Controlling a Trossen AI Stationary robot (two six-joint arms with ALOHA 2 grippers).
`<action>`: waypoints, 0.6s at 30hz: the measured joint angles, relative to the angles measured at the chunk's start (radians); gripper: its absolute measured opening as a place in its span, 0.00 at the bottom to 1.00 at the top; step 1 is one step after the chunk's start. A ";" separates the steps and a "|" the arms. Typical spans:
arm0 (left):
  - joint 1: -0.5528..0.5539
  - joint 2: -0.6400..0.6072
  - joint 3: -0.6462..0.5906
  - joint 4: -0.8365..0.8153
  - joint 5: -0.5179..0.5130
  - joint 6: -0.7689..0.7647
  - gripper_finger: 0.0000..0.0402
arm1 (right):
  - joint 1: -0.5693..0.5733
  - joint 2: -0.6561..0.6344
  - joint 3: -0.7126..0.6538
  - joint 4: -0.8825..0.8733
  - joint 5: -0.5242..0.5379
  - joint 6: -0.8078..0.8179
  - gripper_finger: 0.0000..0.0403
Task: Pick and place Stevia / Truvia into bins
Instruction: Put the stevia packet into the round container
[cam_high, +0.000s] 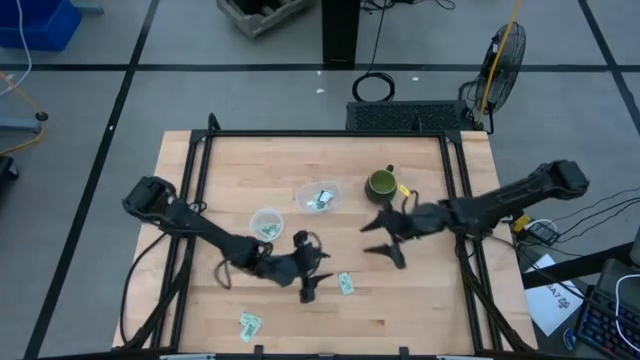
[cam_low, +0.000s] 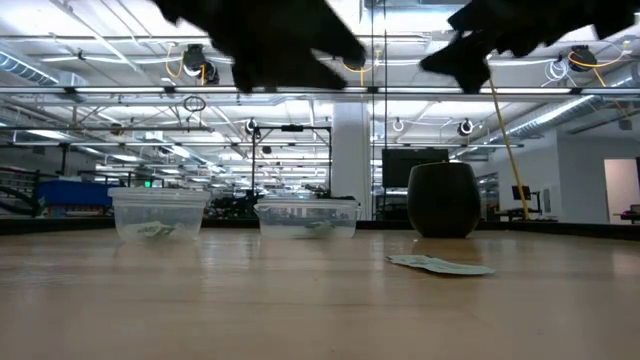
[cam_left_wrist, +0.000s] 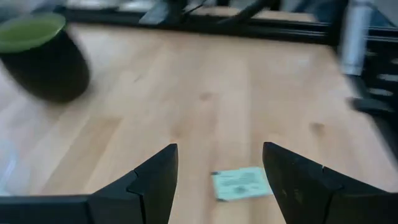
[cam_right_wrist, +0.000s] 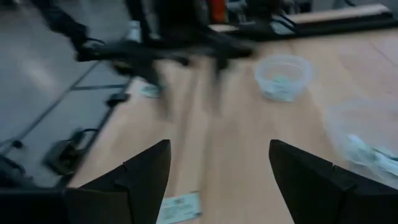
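One pale green and white Stevia sachet (cam_high: 345, 284) lies flat on the wood near the table's middle. It shows between my left gripper's open fingers in the left wrist view (cam_left_wrist: 242, 184) and low in the right wrist view (cam_right_wrist: 180, 207). My left gripper (cam_high: 318, 270) hovers open just left of it, above the table. My right gripper (cam_high: 376, 241) hangs open to its far right, near the dark green mug (cam_high: 382, 183). Two more sachets (cam_high: 249, 323), overlapping, lie by the near edge. The round bin (cam_high: 266, 223) and the rounded-square bin (cam_high: 320, 197) each hold sachets.
The mug (cam_low: 443, 198) stands at the far right of the work area, behind the loose sachet (cam_low: 440, 265). Both clear bins (cam_low: 160, 213) (cam_low: 308, 216) sit on the far half of the table. A black frame (cam_high: 320, 133) borders the table. Bare wood lies along the near edge.
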 joint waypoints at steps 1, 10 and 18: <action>0.015 0.019 0.000 0.002 0.001 -0.024 0.60 | 0.036 -0.017 -0.017 0.015 0.024 -0.001 0.66; 0.074 0.224 0.056 0.038 0.115 -0.097 0.60 | 0.216 -0.042 -0.041 0.051 0.233 -0.029 0.66; 0.018 0.339 0.270 -0.093 0.125 0.007 0.66 | 0.224 -0.041 -0.041 0.043 0.256 -0.020 0.64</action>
